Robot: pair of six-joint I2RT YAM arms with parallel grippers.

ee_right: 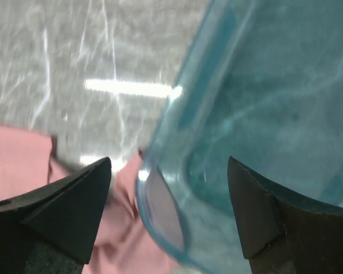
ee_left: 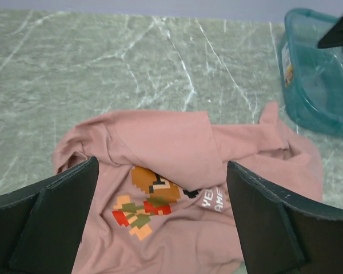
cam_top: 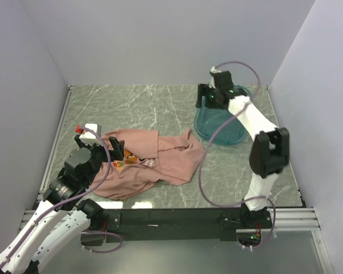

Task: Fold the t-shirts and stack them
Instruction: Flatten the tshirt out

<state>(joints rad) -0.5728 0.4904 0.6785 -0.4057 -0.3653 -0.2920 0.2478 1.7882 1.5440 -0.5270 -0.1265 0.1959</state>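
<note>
T-shirt (cam_top: 160, 162) lay crumpled on tabletop (cam_top: 160, 108), front-left, print up, one corner right beside the teal tub (cam_top: 220, 123). Left pincer (ee_left: 162, 165) hung wide apart above the print, gripping nothing. Right pincer (ee_right: 168, 162) was also wide, over the tub rim, holding nothing

Left gripper (ee_left: 161, 168) and right gripper (ee_right: 168, 165), both with jaws wide apart.
</note>
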